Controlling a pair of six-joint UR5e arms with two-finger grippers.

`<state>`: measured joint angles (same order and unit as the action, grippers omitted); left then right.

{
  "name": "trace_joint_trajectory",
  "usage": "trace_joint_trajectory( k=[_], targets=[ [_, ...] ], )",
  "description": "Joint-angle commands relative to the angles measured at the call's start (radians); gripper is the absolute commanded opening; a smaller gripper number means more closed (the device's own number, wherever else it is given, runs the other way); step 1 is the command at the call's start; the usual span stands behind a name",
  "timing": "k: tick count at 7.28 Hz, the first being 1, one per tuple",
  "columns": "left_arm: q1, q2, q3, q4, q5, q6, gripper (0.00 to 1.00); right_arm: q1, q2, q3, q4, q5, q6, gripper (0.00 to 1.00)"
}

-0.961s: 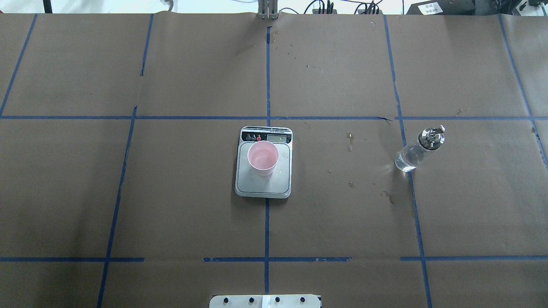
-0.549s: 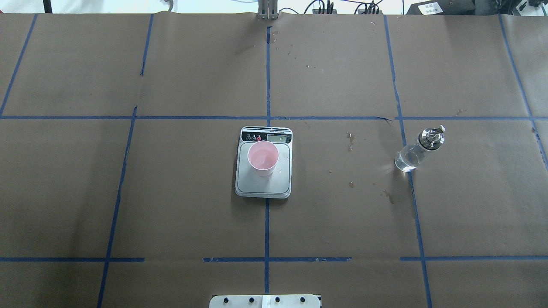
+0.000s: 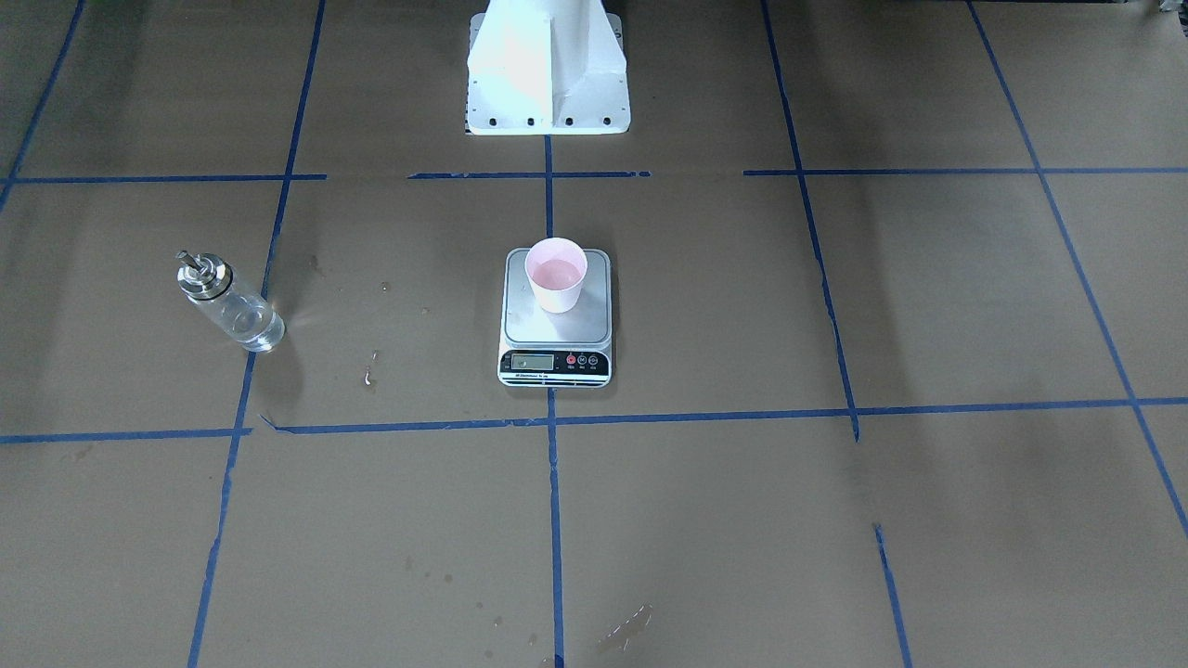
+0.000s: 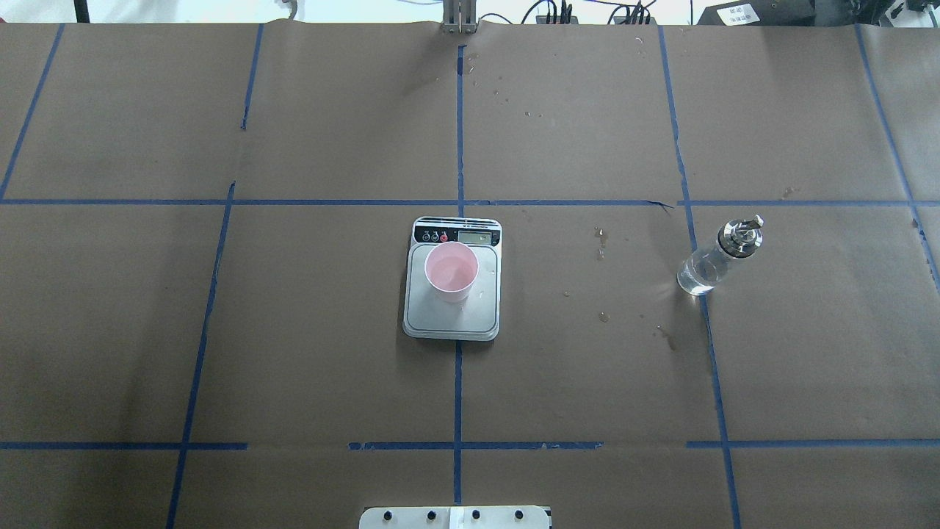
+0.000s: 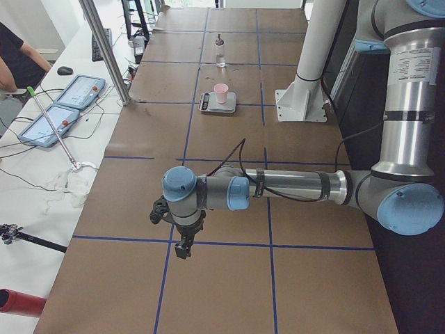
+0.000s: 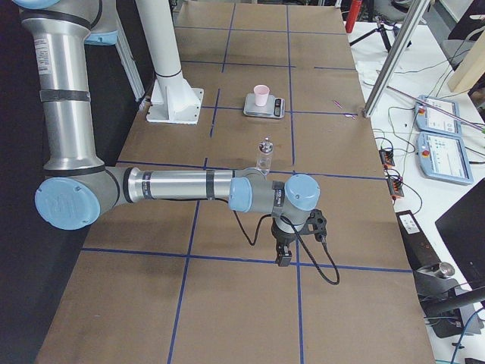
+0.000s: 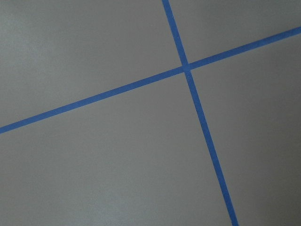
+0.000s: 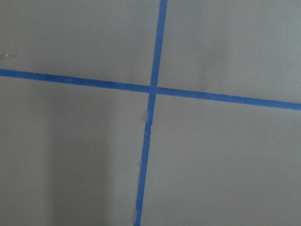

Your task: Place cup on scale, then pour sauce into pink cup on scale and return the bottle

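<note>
The pink cup (image 4: 451, 272) stands upright on the scale (image 4: 452, 321) at the table's middle. The clear glass bottle (image 4: 716, 257) with its silver cap stands upright on the brown paper far to the scale's right, untouched. The sauce is barely visible as clear liquid in its lower part. In the front-facing view the cup (image 3: 556, 276) and bottle (image 3: 227, 304) stand the same way. My left gripper (image 5: 182, 247) and right gripper (image 6: 285, 259) hang low over blue tape crossings near opposite table ends, far from these things. I cannot tell whether either is open or shut.
The white robot pedestal (image 3: 548, 74) stands behind the scale. Small wet stains (image 4: 602, 242) dot the paper between scale and bottle. Tablets (image 5: 80, 90) and cables lie on a side bench, where a person (image 5: 14, 59) sits at its far end.
</note>
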<state>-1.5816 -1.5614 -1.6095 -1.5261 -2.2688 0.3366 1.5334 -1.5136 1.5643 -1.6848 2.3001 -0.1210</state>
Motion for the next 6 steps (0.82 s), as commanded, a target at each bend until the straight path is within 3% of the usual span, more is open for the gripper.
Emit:
trace_joint_trajectory(
  k=[1,6],
  targets=[
    [0.0,-0.002,-0.003,0.001,0.0,-0.001,1.0,0.001,0.003,0.003,0.001,0.001,0.001,1.0],
    [-0.001,0.001,-0.004,0.001,-0.006,-0.011,1.0,0.001,0.004,0.01,-0.001,0.001,0.001,1.0]
  ],
)
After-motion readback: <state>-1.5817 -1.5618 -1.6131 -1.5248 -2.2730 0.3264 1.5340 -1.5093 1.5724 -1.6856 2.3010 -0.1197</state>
